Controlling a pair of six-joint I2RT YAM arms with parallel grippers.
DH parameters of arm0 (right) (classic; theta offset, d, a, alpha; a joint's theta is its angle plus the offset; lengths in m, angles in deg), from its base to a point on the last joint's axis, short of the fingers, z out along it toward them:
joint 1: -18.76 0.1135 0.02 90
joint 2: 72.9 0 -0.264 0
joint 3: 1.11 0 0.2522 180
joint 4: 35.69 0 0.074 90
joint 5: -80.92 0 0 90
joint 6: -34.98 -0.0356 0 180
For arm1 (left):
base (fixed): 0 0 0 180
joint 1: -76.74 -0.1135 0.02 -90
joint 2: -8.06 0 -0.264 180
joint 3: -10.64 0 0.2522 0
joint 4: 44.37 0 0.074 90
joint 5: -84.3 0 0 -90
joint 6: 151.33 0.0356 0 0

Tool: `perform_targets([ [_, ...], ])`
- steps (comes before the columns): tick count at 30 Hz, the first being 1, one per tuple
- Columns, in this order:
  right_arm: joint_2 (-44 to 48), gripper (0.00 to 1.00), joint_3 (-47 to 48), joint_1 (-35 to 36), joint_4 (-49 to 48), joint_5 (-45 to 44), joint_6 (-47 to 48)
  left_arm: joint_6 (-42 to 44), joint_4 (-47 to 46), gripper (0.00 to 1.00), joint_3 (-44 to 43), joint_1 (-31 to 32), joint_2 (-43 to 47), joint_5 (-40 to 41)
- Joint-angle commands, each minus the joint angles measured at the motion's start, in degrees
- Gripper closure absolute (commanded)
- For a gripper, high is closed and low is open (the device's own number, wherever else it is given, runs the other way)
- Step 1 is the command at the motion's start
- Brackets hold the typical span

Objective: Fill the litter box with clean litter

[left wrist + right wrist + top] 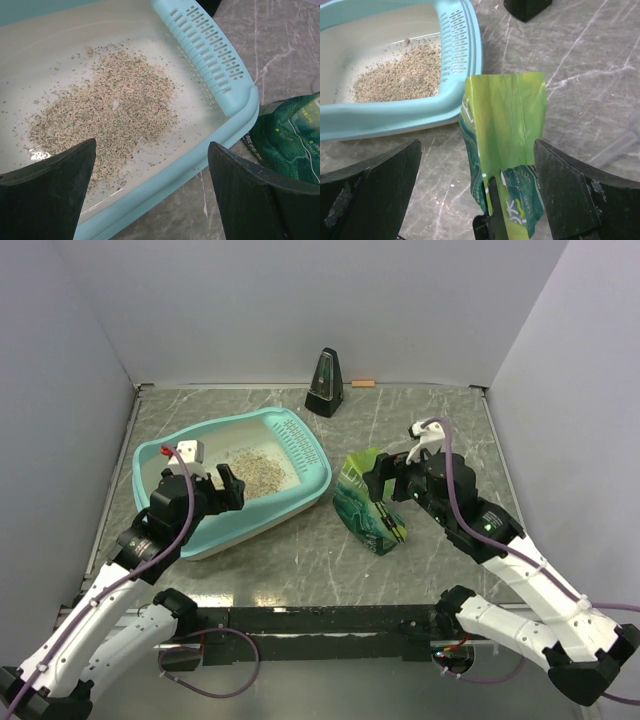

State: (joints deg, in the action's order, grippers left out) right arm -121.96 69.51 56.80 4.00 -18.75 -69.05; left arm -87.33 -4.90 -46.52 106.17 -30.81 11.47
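Observation:
The teal litter box (318, 480) sits left of centre, its slotted sieve grid (296, 436) at the far right end. A loose heap of beige clean litter (258, 468) lies on its whitish floor. My left gripper (228, 486) is open and empty, hovering over the box's near rim (165, 175), with the litter (110, 110) just ahead. The green printed bag (368, 504) stands on the table right of the box. My right gripper (380, 478) is open, its fingers on either side of the bag's top (507, 115), apart from it.
A black metronome-shaped object (324, 383) stands at the back, with a small orange piece (362, 383) by the back wall. Grey walls enclose the marbled table. A clear plastic item (620, 145) lies right of the bag.

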Motion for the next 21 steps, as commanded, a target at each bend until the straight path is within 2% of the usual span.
perform_targets([
  [1,2.0,0.00,-0.3,-0.2,-2.5,-1.7,1.1,1.4,-3.6,0.03,0.5,-0.3,0.5,-2.3],
  [6,-2.9,0.00,5.1,-0.1,7.2,4.7,4.6,0.2,-2.3,0.03,-0.5,-0.3,-1.1,-1.1],
  [9,-4.0,0.00,5.5,-0.1,10.9,4.4,4.9,0.4,-1.4,0.03,-1.1,-0.3,-1.9,-1.2],
  [17,-3.6,0.01,1.6,-0.1,17.0,-3.3,2.6,0.5,-1.1,0.03,-1.2,-0.3,-1.5,-2.0],
  [21,-3.8,0.00,0.8,-0.1,18.4,-0.1,2.5,0.6,-1.2,0.03,-1.1,-0.3,-1.1,-2.7],
])
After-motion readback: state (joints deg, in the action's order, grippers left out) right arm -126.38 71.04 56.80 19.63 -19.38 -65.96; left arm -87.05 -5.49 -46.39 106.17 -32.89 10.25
